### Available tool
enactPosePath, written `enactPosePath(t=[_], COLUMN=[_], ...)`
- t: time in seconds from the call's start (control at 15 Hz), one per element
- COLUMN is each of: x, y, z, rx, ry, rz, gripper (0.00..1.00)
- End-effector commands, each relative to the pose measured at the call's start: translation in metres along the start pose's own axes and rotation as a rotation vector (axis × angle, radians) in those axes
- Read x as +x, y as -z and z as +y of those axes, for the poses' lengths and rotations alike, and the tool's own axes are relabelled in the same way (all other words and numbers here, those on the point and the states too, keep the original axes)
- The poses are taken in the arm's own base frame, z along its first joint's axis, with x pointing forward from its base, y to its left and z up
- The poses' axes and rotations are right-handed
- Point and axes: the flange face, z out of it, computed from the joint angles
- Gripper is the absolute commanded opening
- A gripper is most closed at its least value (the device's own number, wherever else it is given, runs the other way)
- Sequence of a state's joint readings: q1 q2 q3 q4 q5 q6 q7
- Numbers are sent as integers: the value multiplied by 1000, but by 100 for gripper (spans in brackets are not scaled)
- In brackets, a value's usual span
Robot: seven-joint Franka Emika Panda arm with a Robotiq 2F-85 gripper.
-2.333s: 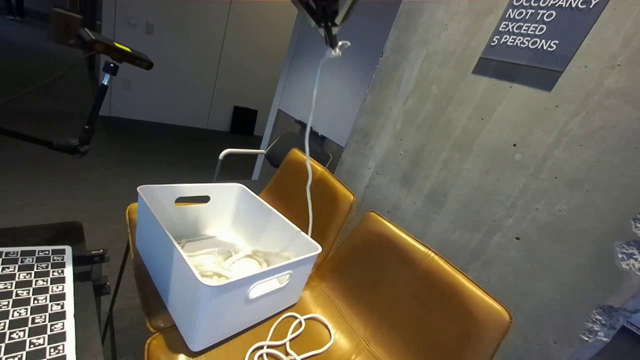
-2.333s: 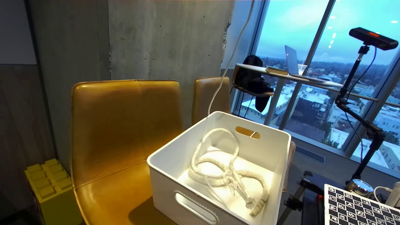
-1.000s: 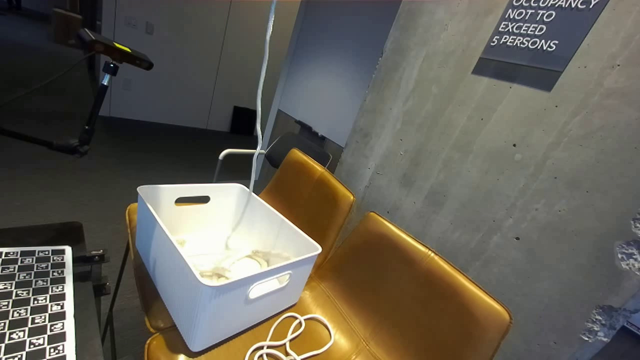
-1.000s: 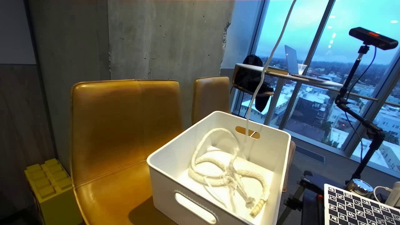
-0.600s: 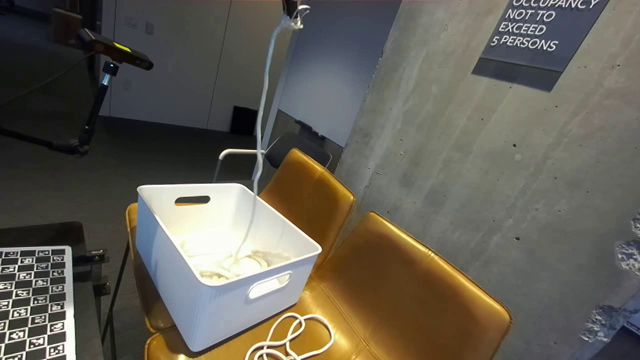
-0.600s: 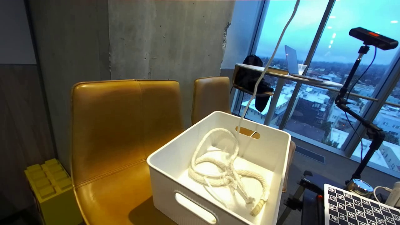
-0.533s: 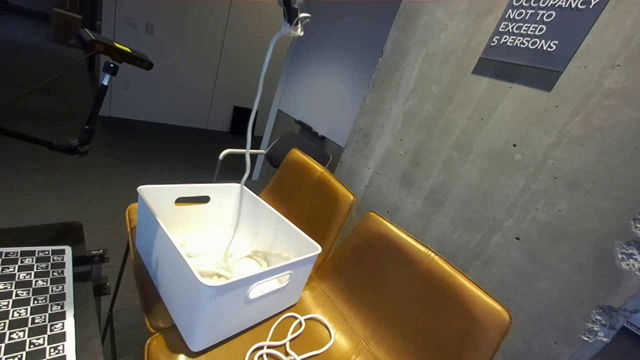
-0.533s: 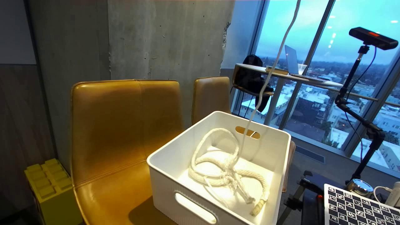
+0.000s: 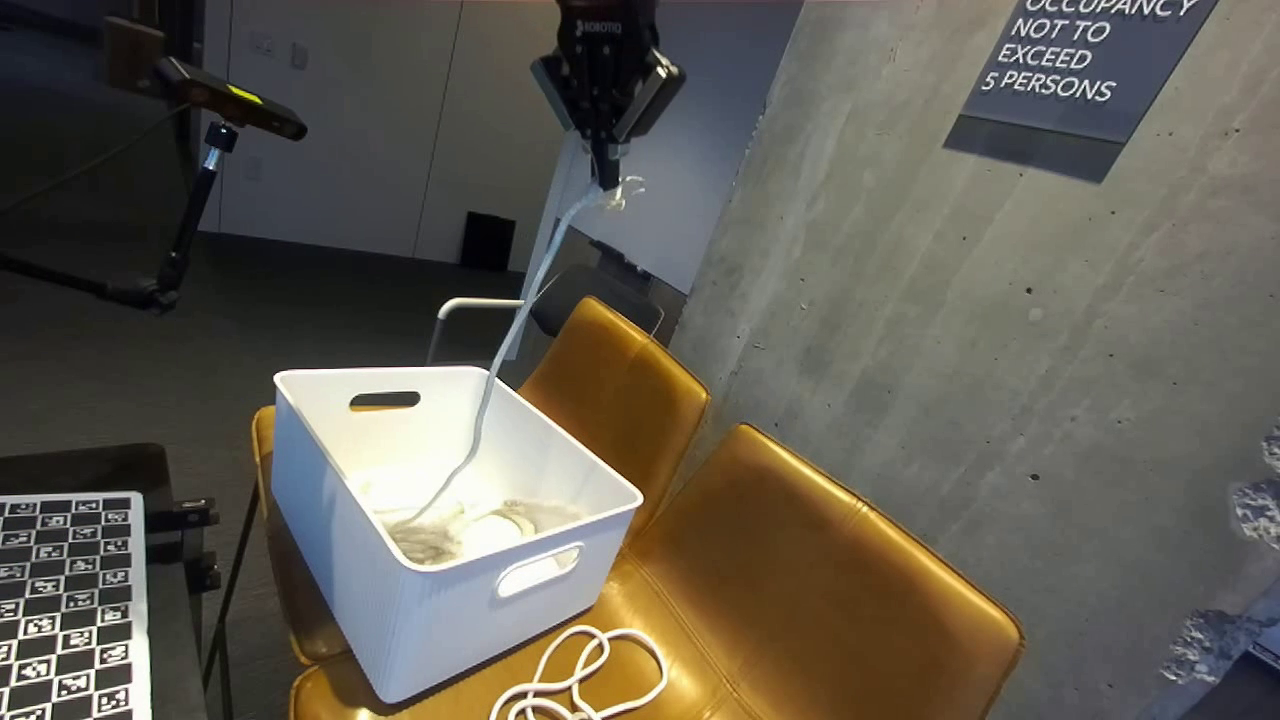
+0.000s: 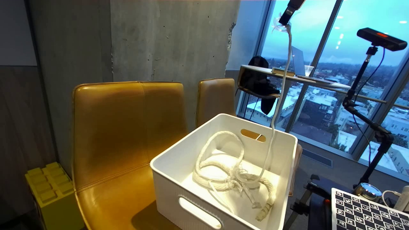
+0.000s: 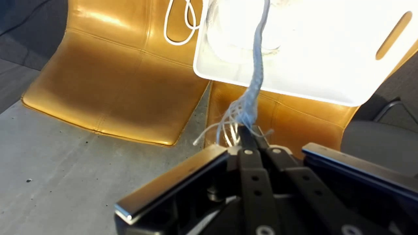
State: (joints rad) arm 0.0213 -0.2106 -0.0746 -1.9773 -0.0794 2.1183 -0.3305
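My gripper is shut on the frayed end of a thin white rope, above the white bin's back side. Loose strands splay beside the fingertips in the wrist view, where the rope runs from the gripper toward the bin. In an exterior view the gripper hangs high, and the rope drops over the far rim into the bin. A thicker, knotted white rope lies on the bin's floor. Where the thin rope's lower end stops among it, I cannot tell.
The bin rests on tan leather chairs. A looped white cord lies on the seat beside it. A camera on a stand and a patterned board are at one side; a concrete wall rises behind the chairs.
The rope hung behind the bin; it has swung over and now its lower part lies inside. My gripper has come down into both exterior views, still holding the frayed end.
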Motion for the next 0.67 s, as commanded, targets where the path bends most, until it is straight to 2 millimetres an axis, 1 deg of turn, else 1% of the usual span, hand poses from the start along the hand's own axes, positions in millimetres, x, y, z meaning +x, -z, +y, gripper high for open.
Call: enactPosePath(t=[0.0, 0.13, 0.2, 0.27, 0.33, 0.4, 0.47, 0.6], x=[-4, -10, -14, -18, -23, -32, -42, -69], y=[-22, -37, -44, -51, -59, -68, -78, -109], z=[-1, 1, 6, 12, 23, 37, 51, 88], rx=[29, 35, 38, 38, 36, 34, 31, 24], ry=[12, 14, 12, 8, -2, -15, -23, -37], rz=[10, -3, -12, -21, -29, -39, -49, -75], gripper=[34, 47, 55, 61, 70, 76, 84, 98])
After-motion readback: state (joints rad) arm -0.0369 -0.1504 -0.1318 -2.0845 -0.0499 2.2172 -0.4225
